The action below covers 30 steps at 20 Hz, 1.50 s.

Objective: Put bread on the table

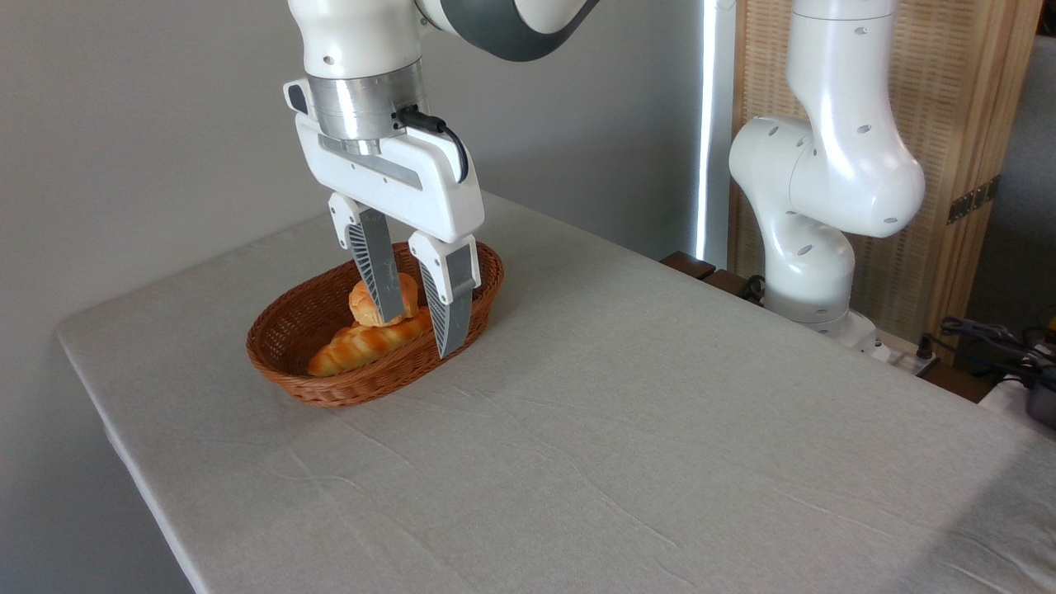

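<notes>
White arm (833,157) — grey joint, silver wrist, black cable (441,136)

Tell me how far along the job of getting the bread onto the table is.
Early stage. Done: the pincer has been brought down over the wicker basket, open, fingers still higher than the round bun. In hand: lining up the grasp; the bun sits in the basket against the braided loaf, not visibly gripped. Left: closing, lifting, and setting it on the grey tablecloth.

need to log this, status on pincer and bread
Pincer open, down over basket. Bread in basket, not gripped, on braided loaf. Table cloth bare beside basket.
</notes>
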Each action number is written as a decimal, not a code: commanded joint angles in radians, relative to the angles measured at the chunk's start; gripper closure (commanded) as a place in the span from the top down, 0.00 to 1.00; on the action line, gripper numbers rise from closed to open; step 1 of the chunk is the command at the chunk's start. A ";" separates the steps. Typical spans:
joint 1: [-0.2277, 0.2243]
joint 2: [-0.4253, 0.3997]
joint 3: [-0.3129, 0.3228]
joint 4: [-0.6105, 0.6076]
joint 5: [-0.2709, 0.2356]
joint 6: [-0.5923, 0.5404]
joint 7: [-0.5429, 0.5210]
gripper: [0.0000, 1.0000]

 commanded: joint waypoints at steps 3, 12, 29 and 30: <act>-0.009 0.006 -0.004 0.011 0.010 -0.026 0.002 1.00; -0.045 0.016 -0.125 -0.012 -0.060 0.068 -0.008 1.00; -0.088 0.127 -0.294 -0.044 -0.120 0.134 -0.008 1.00; -0.090 0.128 -0.294 -0.046 -0.117 0.134 -0.007 1.00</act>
